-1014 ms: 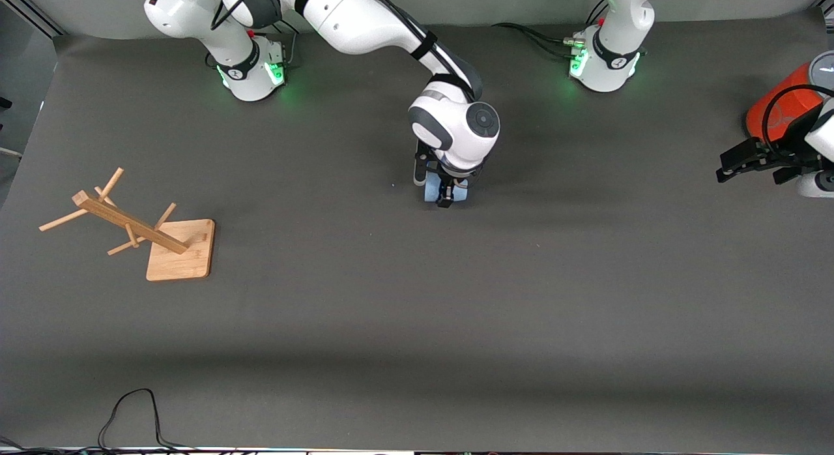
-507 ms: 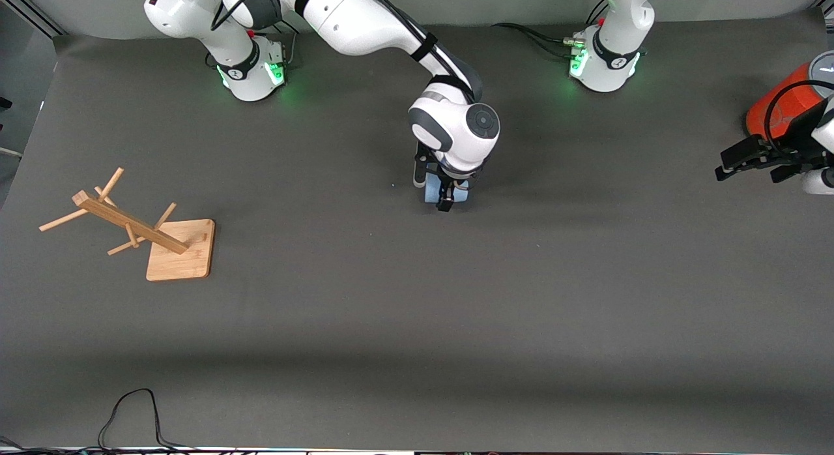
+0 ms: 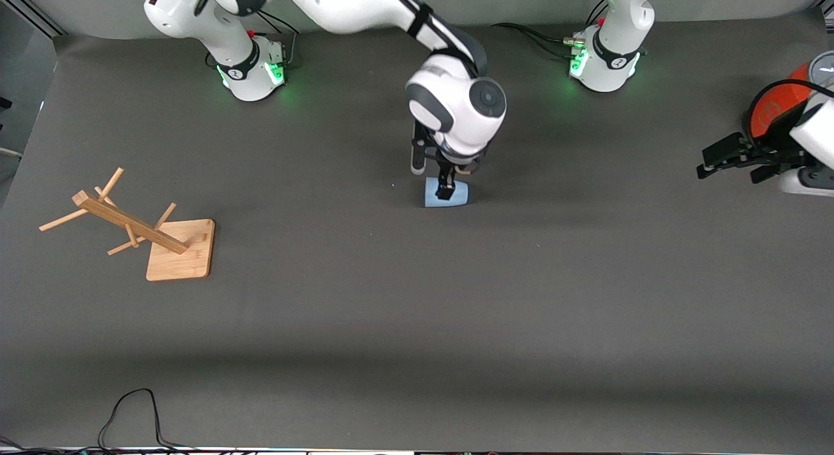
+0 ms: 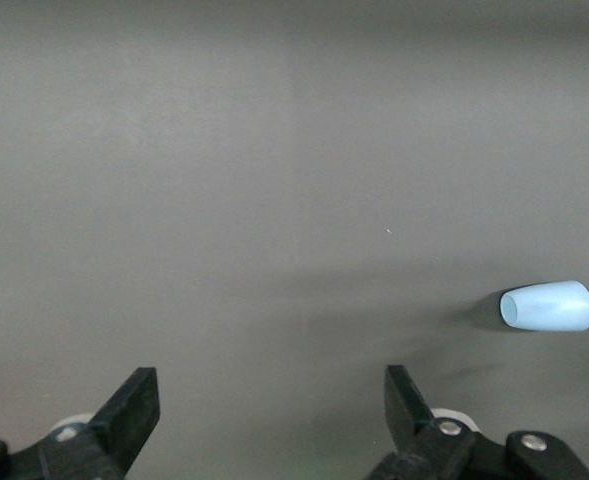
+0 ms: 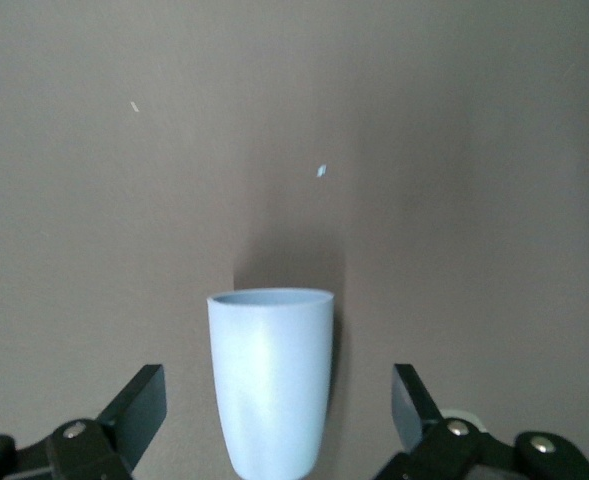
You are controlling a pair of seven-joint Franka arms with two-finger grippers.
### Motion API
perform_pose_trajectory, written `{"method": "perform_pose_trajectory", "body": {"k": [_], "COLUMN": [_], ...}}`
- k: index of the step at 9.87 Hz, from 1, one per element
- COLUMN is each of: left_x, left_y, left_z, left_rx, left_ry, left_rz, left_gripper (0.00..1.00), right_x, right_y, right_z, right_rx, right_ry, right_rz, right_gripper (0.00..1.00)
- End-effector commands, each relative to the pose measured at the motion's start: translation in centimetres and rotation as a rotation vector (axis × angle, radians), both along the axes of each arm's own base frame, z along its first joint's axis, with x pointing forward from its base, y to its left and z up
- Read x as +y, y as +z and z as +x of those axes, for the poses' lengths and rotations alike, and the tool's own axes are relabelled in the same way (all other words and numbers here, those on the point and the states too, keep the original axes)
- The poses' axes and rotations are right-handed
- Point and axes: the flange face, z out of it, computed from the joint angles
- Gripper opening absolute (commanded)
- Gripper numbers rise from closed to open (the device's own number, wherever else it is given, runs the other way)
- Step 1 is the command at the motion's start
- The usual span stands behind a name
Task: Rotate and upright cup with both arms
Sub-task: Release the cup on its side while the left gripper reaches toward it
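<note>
The pale blue cup [image 3: 456, 194] lies on its side on the dark table mat, near the middle and closer to the robot bases. My right gripper [image 3: 445, 184] hangs just above it and is open. In the right wrist view the cup [image 5: 271, 390] runs lengthwise between the two fingers, clear of both, with its rim pointing away from the gripper [image 5: 276, 390]. My left gripper [image 3: 710, 161] is open and holds nothing, over the left arm's end of the table. From the left wrist view the gripper [image 4: 272, 400] faces bare mat, and the cup [image 4: 549, 306] shows small and far off.
An orange cylinder with a grey lid [image 3: 769, 113] stands at the left arm's end of the table, partly hidden by that arm. A wooden peg rack on a square base [image 3: 176, 249] stands toward the right arm's end. A black cable [image 3: 130, 403] loops at the table's front edge.
My right gripper opened, let go of the cup and lifted a little; the cup stays lying on the mat. My left gripper drifted slightly toward the table's middle.
</note>
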Motion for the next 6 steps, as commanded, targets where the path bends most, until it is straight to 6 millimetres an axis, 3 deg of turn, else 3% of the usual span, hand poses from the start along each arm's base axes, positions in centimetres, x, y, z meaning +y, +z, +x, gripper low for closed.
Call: {"method": "perform_pose_trajectory", "body": {"k": [1,3,6], "left_x": [-2.8,-6.7,-15.6], "left_y": [0.0,-0.2,-1.6], "left_z": [0.0,-0.2,-1.3], "left_rx": [0.003,0.009,0.011], "left_ry": [0.024,0.040,0.099], "left_rz": [-0.006,0.010,0.097], "left_gripper": [1.00,1.00,1.00], "right_x": [-4.9,-11.1,-21.8], "right_y": [7.7,13.6,19.6], "right_z": [1.6,4.9,9.8], "right_rx": [0.100,0.176,0.229], "right_ry": [0.113,0.235,0.377], "right_rz": [0.001,0.031,0.120], "right_gripper": [1.00,1.00,1.00]}}
